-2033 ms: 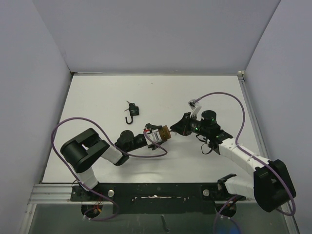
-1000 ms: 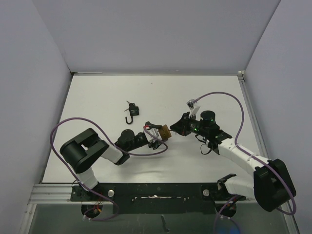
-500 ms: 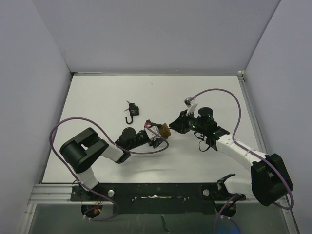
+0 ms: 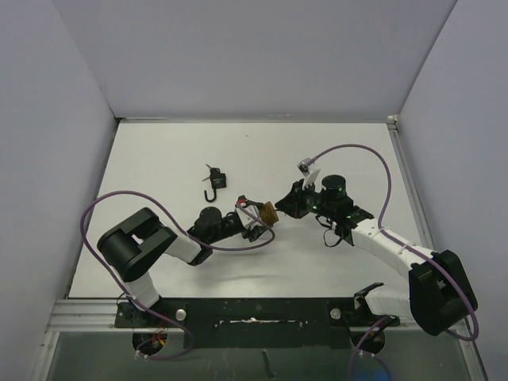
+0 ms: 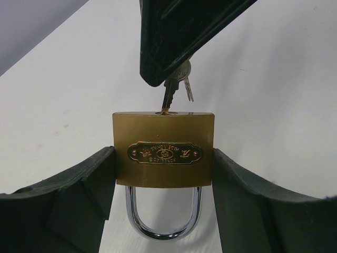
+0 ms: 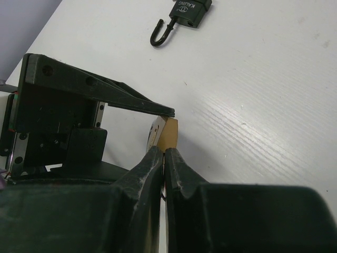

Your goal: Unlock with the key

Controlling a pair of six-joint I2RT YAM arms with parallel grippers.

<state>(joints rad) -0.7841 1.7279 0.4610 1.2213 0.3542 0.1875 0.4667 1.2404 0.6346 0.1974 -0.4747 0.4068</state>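
My left gripper (image 5: 163, 174) is shut on a brass padlock (image 5: 164, 149), gripping its two sides; its chrome shackle (image 5: 162, 217) is closed and points toward the wrist. My right gripper (image 6: 164, 153) is shut on a silver key (image 5: 169, 95), whose tip is in the keyhole on the padlock's top face. A second small key hangs beside it. In the top view the padlock (image 4: 268, 213) is held above the table between both grippers, left (image 4: 255, 217) and right (image 4: 287, 206). In the right wrist view the padlock (image 6: 167, 134) sits just past my fingertips.
A small dark padlock with an open shackle (image 4: 215, 182) lies on the white table (image 4: 159, 159) behind the left arm; it also shows in the right wrist view (image 6: 184, 13). Grey walls enclose the table on three sides.
The right gripper has barely moved at the padlock and the key tip is in the keyhole. The left gripper has tilted the padlock slightly; the shackle stays closed.
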